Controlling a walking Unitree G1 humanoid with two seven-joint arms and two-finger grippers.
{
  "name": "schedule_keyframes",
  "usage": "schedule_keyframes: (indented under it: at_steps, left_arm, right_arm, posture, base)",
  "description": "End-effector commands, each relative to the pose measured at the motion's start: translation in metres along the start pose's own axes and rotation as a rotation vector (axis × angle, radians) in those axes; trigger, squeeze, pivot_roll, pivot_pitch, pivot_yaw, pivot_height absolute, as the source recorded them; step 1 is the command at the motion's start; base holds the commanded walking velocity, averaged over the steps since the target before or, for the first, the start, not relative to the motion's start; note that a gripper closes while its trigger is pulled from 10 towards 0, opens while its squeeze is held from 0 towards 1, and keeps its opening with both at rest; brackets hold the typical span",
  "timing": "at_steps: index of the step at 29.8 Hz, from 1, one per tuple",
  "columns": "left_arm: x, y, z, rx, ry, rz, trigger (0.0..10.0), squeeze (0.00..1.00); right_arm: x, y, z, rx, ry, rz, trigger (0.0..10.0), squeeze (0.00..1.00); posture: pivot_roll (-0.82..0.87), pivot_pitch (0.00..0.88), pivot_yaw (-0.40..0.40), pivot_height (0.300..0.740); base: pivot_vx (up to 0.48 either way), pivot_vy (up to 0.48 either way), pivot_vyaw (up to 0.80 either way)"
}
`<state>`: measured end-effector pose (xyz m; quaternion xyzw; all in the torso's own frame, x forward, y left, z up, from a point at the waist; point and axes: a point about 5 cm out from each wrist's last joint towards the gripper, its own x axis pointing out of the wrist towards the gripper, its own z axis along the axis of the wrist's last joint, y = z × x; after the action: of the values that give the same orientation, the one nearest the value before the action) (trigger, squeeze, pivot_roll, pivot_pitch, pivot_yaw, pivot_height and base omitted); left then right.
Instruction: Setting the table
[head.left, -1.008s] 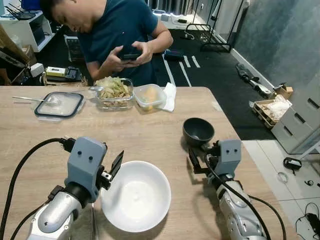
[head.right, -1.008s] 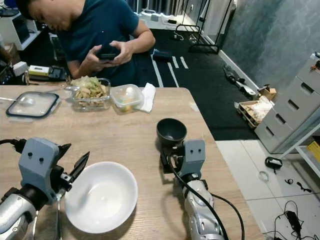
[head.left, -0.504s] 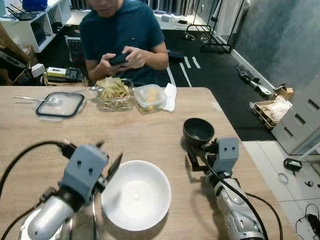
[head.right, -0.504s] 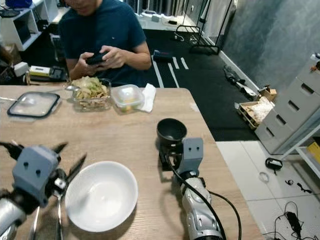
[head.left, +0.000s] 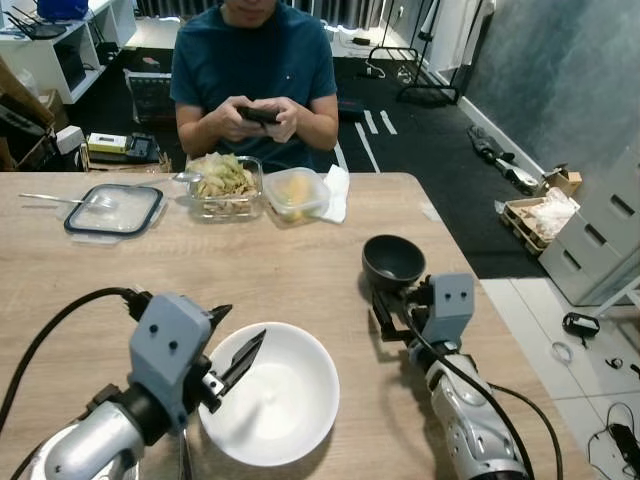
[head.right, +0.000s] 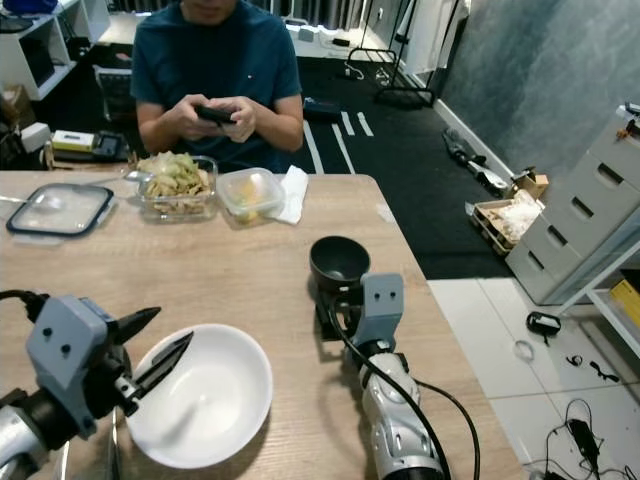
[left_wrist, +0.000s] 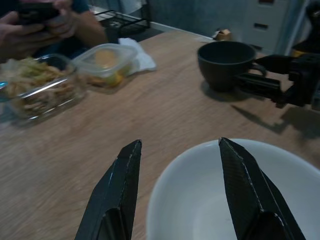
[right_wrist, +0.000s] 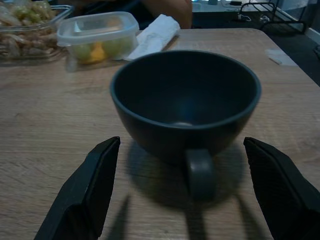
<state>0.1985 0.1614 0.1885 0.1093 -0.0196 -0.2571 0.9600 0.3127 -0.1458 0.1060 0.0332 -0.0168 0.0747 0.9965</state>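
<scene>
Just ahead of my right gripper (right_wrist: 182, 187), spread wide, sits the dark cup (right_wrist: 185, 97), handle toward me; my left gripper (left_wrist: 177, 165), also open, straddles the white bowl's (left_wrist: 235, 200) rim.

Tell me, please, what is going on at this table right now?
The robot is setting the table. Its left gripper is open over the rim of a white bowl; its right gripper is open just behind a dark cup, touching neither. A person sits opposite using a phone.
</scene>
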Motion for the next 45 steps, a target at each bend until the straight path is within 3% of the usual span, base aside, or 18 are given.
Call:
schedule_keyframes:
  at_steps: [1, 21, 32, 33, 39, 40, 41, 42, 44, 45]
  left_arm:
    - [-0.002, 0.000, 0.000, -0.004, 0.009, 0.002, 10.0, 0.00]
    - [0.003, 0.003, -0.002, -0.011, 0.010, 0.035, 10.0, 0.00]
    - [0.003, 0.002, -0.002, -0.012, 0.014, 0.037, 10.0, 0.00]
    - [0.003, 0.002, -0.003, -0.012, 0.015, 0.038, 10.0, 0.00]
    - [0.003, 0.002, -0.003, -0.012, 0.017, 0.040, 10.0, 0.00]
    - [0.003, 0.002, -0.003, -0.012, 0.017, 0.040, 10.0, 0.00]
    - [0.003, 0.002, -0.003, -0.012, 0.017, 0.040, 10.0, 0.00]
    - [0.003, 0.002, -0.003, -0.012, 0.017, 0.039, 10.0, 0.00]
    - [0.003, 0.001, -0.004, -0.013, 0.018, 0.039, 10.0, 0.00]
    - [0.003, 0.001, -0.004, -0.012, 0.019, 0.039, 10.0, 0.00]
  right_arm:
    - [0.001, -0.002, -0.002, -0.002, 0.009, -0.004, 10.0, 0.00]
    - [-0.004, -0.021, -0.007, -0.051, 0.036, -0.040, 10.0, 0.00]
    - [-0.005, -0.022, -0.007, -0.052, 0.037, -0.039, 10.0, 0.00]
    - [-0.005, -0.022, -0.007, -0.052, 0.037, -0.038, 9.5, 0.00]
    - [-0.006, -0.022, -0.007, -0.049, 0.036, -0.034, 9.0, 0.00]
    - [-0.006, -0.022, -0.007, -0.049, 0.035, -0.034, 6.1, 0.00]
    - [-0.006, -0.022, -0.007, -0.049, 0.035, -0.034, 4.8, 0.00]
    - [-0.006, -0.022, -0.006, -0.049, 0.034, -0.034, 4.1, 0.00]
    - [-0.006, -0.022, -0.006, -0.049, 0.034, -0.034, 4.0, 0.00]
    - [-0.006, -0.022, -0.006, -0.048, 0.033, -0.034, 0.8, 0.00]
  posture:
    - [0.21, 0.000, -0.007, 0.740]
    - [0.20, 0.000, -0.007, 0.740]
    - [0.20, 0.000, -0.007, 0.740]
    - [0.20, 0.000, -0.007, 0.740]
    - [0.20, 0.000, -0.007, 0.740]
    - [0.20, 0.000, -0.008, 0.740]
    - [0.20, 0.000, -0.008, 0.740]
    - [0.20, 0.000, -0.008, 0.740]
    - [0.20, 0.000, -0.008, 0.740]
    - [0.20, 0.000, -0.008, 0.740]
  base:
    - [0.000, 0.000, 0.00]
    - [0.000, 0.000, 0.00]
    - [0.000, 0.000, 0.00]
    - [0.000, 0.000, 0.00]
    - [0.000, 0.000, 0.00]
    - [0.000, 0.000, 0.00]
    - [0.000, 0.000, 0.00]
    - [0.000, 0.000, 0.00]
    - [0.000, 0.000, 0.00]
    - [0.000, 0.000, 0.00]
